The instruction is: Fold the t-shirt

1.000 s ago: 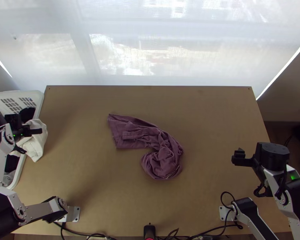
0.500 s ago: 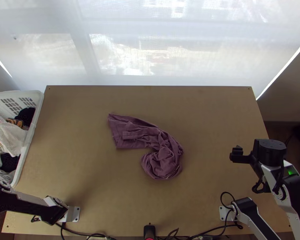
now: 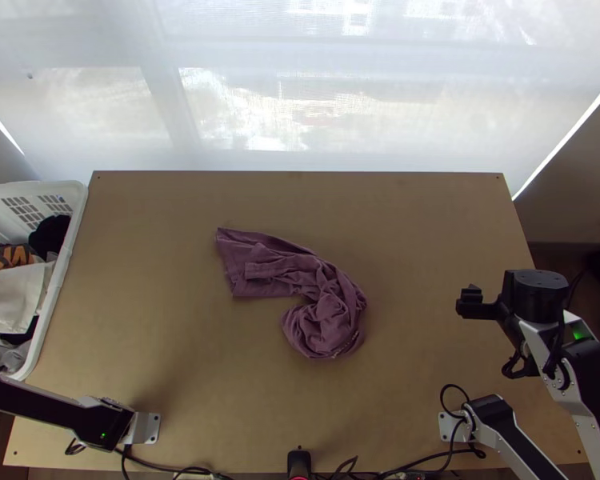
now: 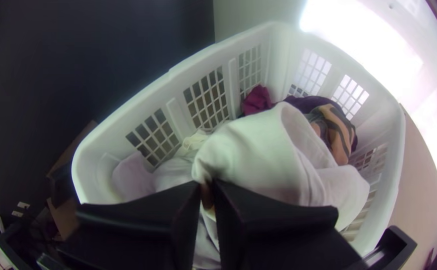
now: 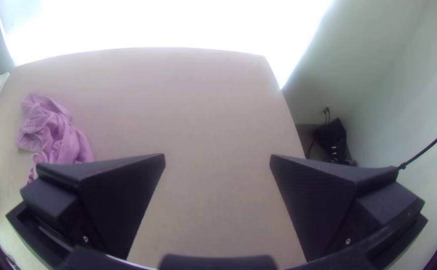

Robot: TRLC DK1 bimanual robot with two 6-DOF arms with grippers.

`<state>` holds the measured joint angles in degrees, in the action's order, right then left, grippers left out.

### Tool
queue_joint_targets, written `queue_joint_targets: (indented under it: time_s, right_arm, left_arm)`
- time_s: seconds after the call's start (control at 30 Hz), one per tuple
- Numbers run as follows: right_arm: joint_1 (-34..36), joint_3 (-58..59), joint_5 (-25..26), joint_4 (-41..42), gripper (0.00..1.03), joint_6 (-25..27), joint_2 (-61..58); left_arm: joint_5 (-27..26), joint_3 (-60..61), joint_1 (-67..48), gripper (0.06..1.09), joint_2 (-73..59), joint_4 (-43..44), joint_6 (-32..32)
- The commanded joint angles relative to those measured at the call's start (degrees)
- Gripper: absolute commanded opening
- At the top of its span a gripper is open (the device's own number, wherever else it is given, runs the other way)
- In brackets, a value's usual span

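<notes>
In the top view, the purple t-shirt lies bunched on the table, well to the left of the right gripper, with a flatter panel at its far end from that gripper and a twisted coil at its near end. It looks light and limp, likely to slump wherever it is not held, and neither slippery nor fragile. I would pinch the flat panel's outer corners first, then shake the coil loose before any fold.

In the left wrist view, the left gripper has white cloth nipped between its closed fingers, with the laundry basket around and below it; that load probably has to be let go before it can help.

In the right wrist view, the right gripper's fingers are spread wide with nothing between them, the t-shirt off beyond one finger, well apart from it
</notes>
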<state>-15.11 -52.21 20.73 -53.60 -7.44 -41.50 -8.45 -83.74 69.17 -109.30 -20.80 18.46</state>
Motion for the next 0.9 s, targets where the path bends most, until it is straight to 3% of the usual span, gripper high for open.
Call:
queue_joint_targets:
  time_s: [0.0,0.03,0.07,0.13,0.5,0.87]
  right_arm:
    - [-0.27,-0.53,0.01,-0.36,0.98,0.06,-0.25]
    - [-0.35,-0.53,0.01,-0.36,0.98,0.06,-0.25]
    - [-0.53,-0.53,0.01,-0.27,0.98,0.06,-0.25]
    - [-1.23,-0.7,0.01,-0.27,0.98,-0.03,-0.34]
    - [-3.26,-1.14,-0.08,0.78,0.98,-0.56,-0.6]
    - [-4.92,-2.11,-0.08,0.87,0.98,-0.38,-0.08]
  left_arm:
    - [-2.45,1.57,3.43,0.6,-1.62,-1.0,-1.5]
    - [-3.07,1.04,3.08,0.77,-1.01,-2.14,-2.2]
    - [-4.03,0.34,2.73,0.86,-0.39,-3.72,-2.55]
    - [-5.61,-1.68,1.76,0.95,0.75,-6.98,-3.69]
    - [-16.34,-8.1,-8.43,0.95,15.69,-26.58,-6.33]
    - [-16.34,-8.1,-37.79,1.0,36.43,-37.56,-16.96]
